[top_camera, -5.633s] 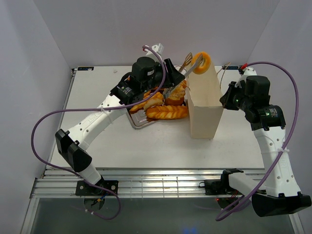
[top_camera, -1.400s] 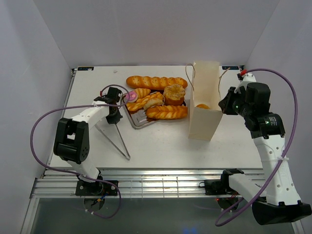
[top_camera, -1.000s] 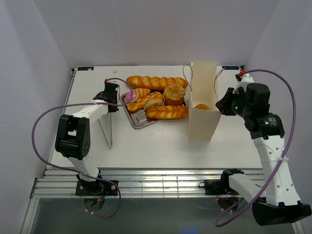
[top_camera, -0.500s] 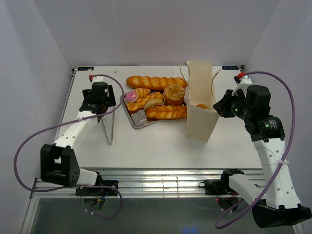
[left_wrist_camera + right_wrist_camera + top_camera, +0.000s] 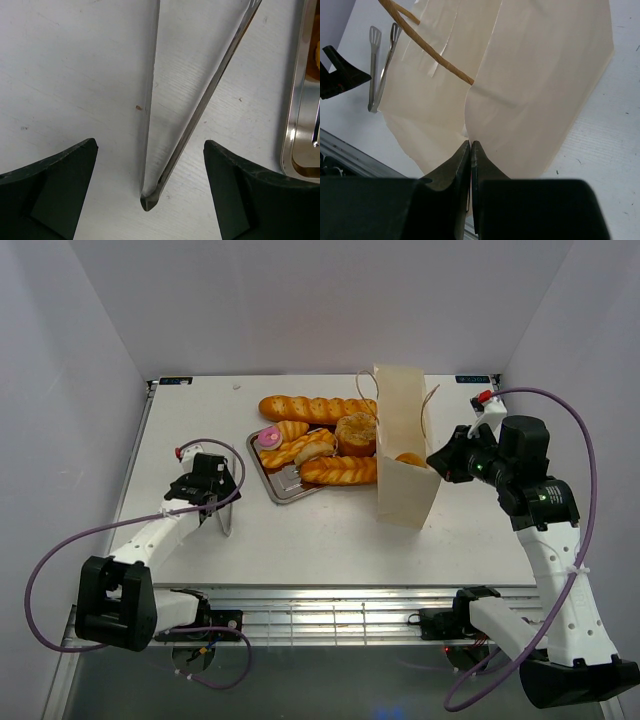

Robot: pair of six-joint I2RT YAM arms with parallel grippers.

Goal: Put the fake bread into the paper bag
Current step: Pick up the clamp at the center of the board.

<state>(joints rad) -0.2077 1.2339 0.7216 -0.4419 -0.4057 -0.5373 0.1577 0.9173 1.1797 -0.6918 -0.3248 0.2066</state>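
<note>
Cream paper bag [image 5: 403,475] is standing just beside the right end of the metal tray [image 5: 283,492]. It's leaning a little and the mouth is open. The right gripper [image 5: 471,148] is clamped tight on the bag's side wall, with the paper squeezed flat between its fingers. You can see one orange piece [image 5: 411,458] sitting down inside the bag. The rest of the fake bread [image 5: 335,470] is piled on the tray, and the long baguette [image 5: 318,408] lies along the tray's far side.

Over on the left, the left gripper [image 5: 150,170] has its fingers spread wide apart. The metal tongs [image 5: 149,100] are lying flat on the table [image 5: 330,540] between them, hinge end closest to the wrist, and neither finger seems to touch them.
</note>
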